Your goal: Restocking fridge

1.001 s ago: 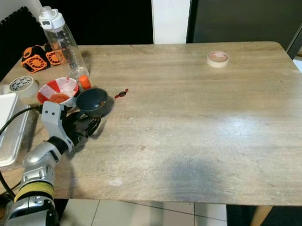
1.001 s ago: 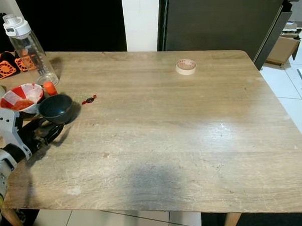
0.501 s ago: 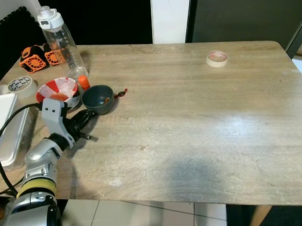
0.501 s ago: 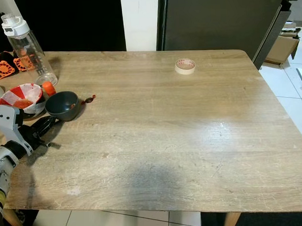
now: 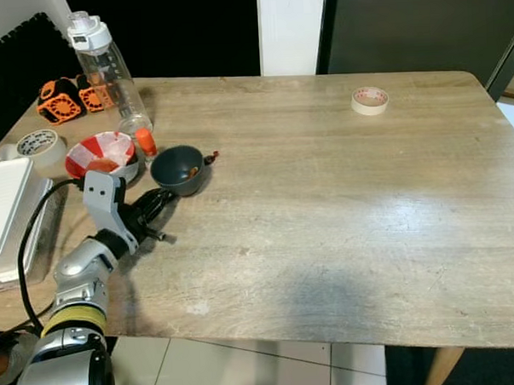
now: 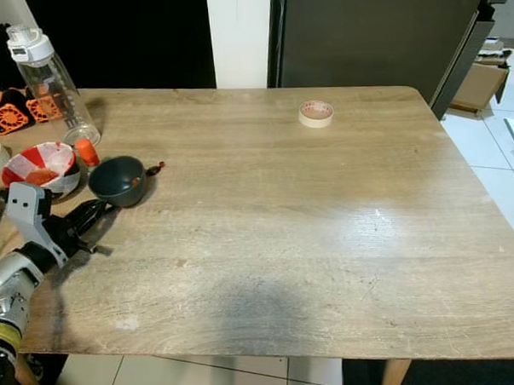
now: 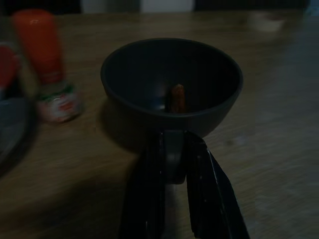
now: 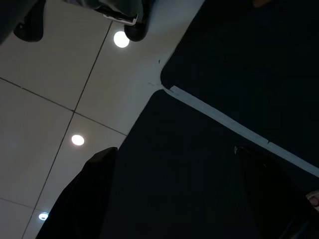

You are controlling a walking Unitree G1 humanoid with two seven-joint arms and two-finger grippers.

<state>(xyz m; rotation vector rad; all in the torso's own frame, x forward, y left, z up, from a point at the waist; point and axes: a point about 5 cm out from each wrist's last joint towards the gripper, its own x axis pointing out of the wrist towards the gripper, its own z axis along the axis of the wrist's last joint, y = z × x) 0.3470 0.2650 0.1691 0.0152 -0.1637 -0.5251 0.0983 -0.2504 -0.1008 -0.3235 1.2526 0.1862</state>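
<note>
**Gripping a dark bowl by its short handle, with clutter close on the left**

Holding the dark bowl [image 5: 178, 169] at the left end of the wooden table [image 5: 343, 206], the left gripper [image 5: 157, 199] had its two black fingers closed on the handle at the bowl's near side; the left wrist view showed them pinching the handle, with a small orange-brown morsel [image 7: 176, 97] lying inside. The right gripper hung low, its fingers spread apart over tiled floor.

The pinch sat on one side only, so in my judgement the bowl could tip or swing if it were lifted fast, and the morsel could roll out. A slip was also likely, since the handle looked short and smooth.

A small orange bottle [image 5: 145, 142] stood just beside the bowl, and a red-and-white bowl [image 5: 103, 156] lay next to that. A tall clear water bottle [image 5: 103, 71] rose behind them. Any sideways sweep to the left could knock these over. A small wrapped sweet [image 5: 210, 157] lay touching or almost touching the bowl's right side.

Farther off sat a tape roll [image 5: 370, 100] near the far edge, another tape roll [image 5: 40, 145], orange parts [image 5: 68, 97] and a white tray [image 5: 6, 216]. The dark fridge [image 6: 369, 34] stood behind the table, so the table itself lay between robot and fridge.
</note>
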